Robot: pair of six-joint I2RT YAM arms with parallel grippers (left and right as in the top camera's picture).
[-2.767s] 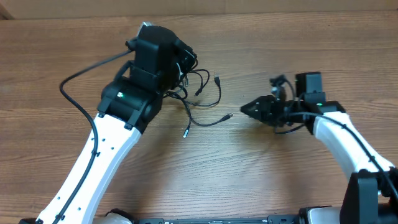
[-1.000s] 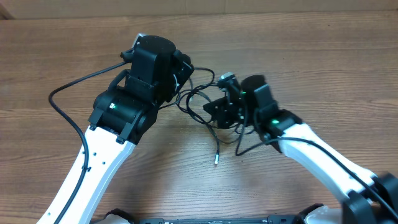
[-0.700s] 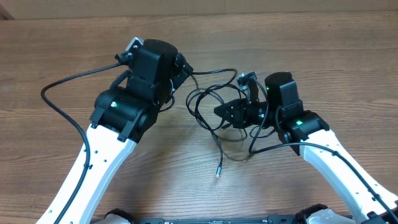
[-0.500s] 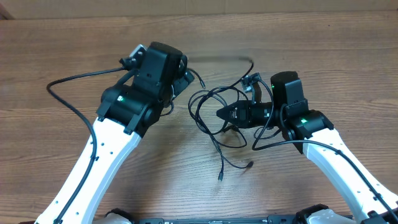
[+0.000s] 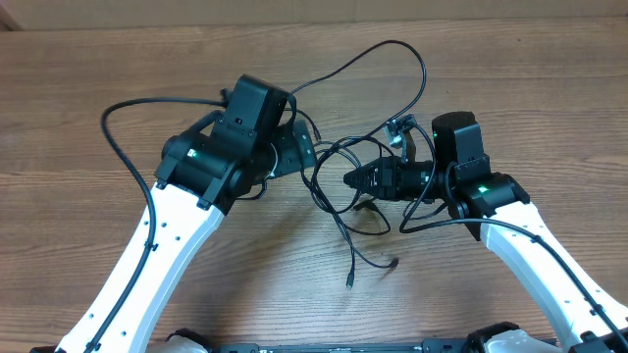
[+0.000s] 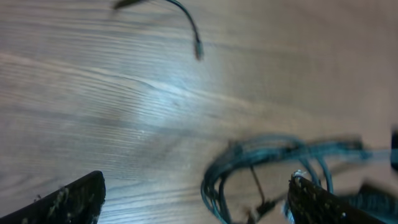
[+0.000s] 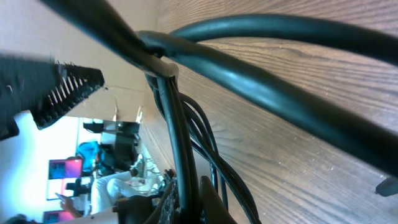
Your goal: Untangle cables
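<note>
The thin black cables (image 5: 339, 191) lie tangled at the centre of the frame, a knot of overlapping loops pinched in my right gripper (image 5: 353, 180). One strand arcs high toward the upper middle. Two loose ends trail down to small plugs at lower centre.

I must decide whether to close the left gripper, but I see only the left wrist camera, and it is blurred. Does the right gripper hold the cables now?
Observer: Yes. From overhead, the right gripper is shut on the cables, at the right side of the bundle.
Operator: How many strands does it hold?
Observer: I cannot count them. In the right wrist view, several strands run together close to the camera.
Operator: Where are the free ends?
Observer: Overhead, two plug ends hang from the bundle above the bare table, on the side nearer the robot's base.
</note>
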